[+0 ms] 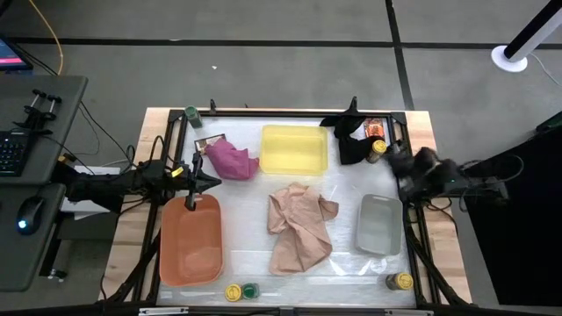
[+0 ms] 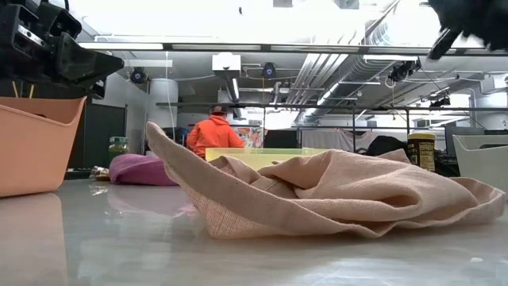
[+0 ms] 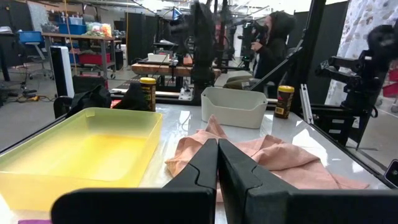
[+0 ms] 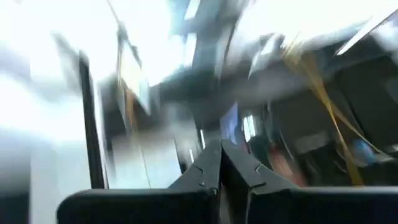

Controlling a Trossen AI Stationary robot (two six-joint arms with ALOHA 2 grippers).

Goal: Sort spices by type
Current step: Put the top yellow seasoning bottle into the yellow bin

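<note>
- Beyond the desk lies a workshop hall with ceiling pipes, and a person in an orange top stands far back in the low view.
- Three trays probably serve as one bin per spice type: the orange tray, yellow tray and grey tray all look empty, so sorting seems barely begun.
- Spices sit scattered at the edges: a green-lidded jar at the far left corner, a yellow-lidded jar by the black cloth, a packet beside it, a yellow and green pair at the near edge, and another yellow-lidded one at the near right.
- Tan cloth and pink cloth lie between the trays.
- Left end effector hovers level above the orange tray's far end, fingers pressed together, holding nothing.
- Right end effector is raised near the yellow-lidded jar by the black cloth, tilted upward, fingers closed and empty.
</note>
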